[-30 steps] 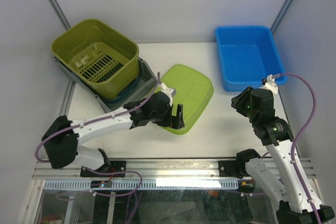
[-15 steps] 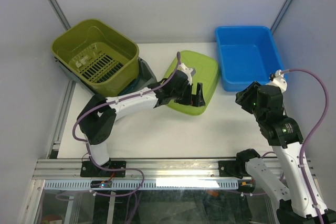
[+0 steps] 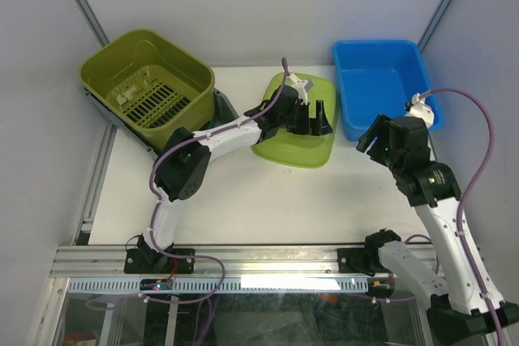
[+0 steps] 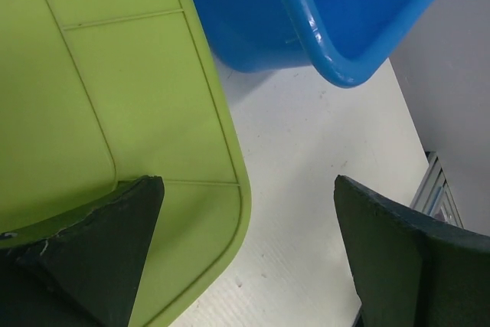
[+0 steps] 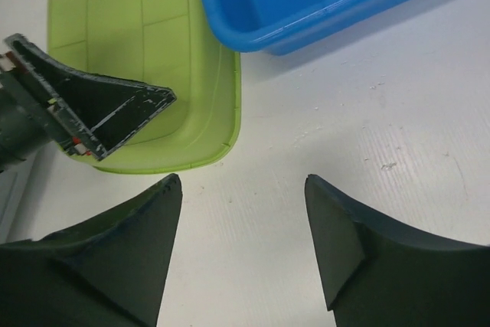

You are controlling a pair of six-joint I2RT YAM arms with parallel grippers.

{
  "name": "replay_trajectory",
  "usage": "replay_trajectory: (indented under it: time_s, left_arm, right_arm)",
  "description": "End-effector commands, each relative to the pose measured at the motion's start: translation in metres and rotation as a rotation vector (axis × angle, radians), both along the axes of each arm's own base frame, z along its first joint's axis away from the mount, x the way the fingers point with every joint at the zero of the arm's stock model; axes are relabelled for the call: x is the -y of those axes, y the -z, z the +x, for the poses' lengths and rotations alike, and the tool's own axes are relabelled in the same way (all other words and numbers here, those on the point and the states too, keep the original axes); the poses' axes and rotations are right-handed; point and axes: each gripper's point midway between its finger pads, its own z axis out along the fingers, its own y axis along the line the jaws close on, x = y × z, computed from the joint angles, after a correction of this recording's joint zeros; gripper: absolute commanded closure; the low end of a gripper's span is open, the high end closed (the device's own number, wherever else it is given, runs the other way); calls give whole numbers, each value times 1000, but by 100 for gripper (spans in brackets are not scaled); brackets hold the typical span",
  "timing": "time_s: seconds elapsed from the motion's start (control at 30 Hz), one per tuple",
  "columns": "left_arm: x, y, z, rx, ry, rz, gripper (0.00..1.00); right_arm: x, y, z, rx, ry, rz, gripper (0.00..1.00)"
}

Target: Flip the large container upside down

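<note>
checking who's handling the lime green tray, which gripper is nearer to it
Left. The left gripper hangs open over the lime green tray's corner beside the blue bin. The right gripper, also open, is off the tray's right edge, above bare table.

Blue bin (image 3: 379, 96) back right; olive basket (image 3: 180, 69) atop grey tray (image 3: 227, 113), back left.

The left gripper (image 3: 315, 124) hangs with jaws wide over the green container (image 3: 292, 150), beside the blue bin (image 3: 377, 91).
</note>
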Motion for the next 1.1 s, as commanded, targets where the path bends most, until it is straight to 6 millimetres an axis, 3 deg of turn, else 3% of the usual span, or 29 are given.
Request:
replay_trajectory:
  time_s: [0.0,0.1,0.23,0.4,0.43,0.5,0.63,0.77,0.83,0.9,0.93,1.07]
  left_arm:
    - [-8,-72,-8,142,47,-78,1]
    - [-31,-83,-29,155,55,-53,1]
    - [-54,-74,-68,118,75,-20,1]
    - [-57,-50,-126,97,139,70,1]
    - [-55,-43,-136,85,160,79,1]
    - [-55,-29,-146,48,172,95,1]
    - [-44,-5,-150,10,199,108,1]
    - [-28,8,-140,12,210,113,1]
    - [-22,11,-133,27,209,118,1]
    - [-18,17,-124,27,203,123,1]
    - [-16,18,-121,20,203,113,1]
    - [-18,25,-107,-19,197,71,1]
  right_arm:
    - [6,-17,29,32,2,-99,30]
    - [-3,-14,55,4,-59,-135,28]
    - [-10,1,100,-47,-123,-95,32]
    - [-12,14,154,-88,-179,-78,39]
    - [-12,24,166,-117,-182,-90,39]
    - [-11,33,184,-140,-188,-104,38]
    - [-14,57,219,-195,-218,-114,35]
    - [-9,82,246,-253,-199,-146,36]
    - [-6,92,253,-271,-184,-164,41]
    - [-7,96,258,-267,-195,-159,57]
    - [-11,98,260,-266,-215,-149,59]
    - [-26,109,260,-301,-284,-97,57]
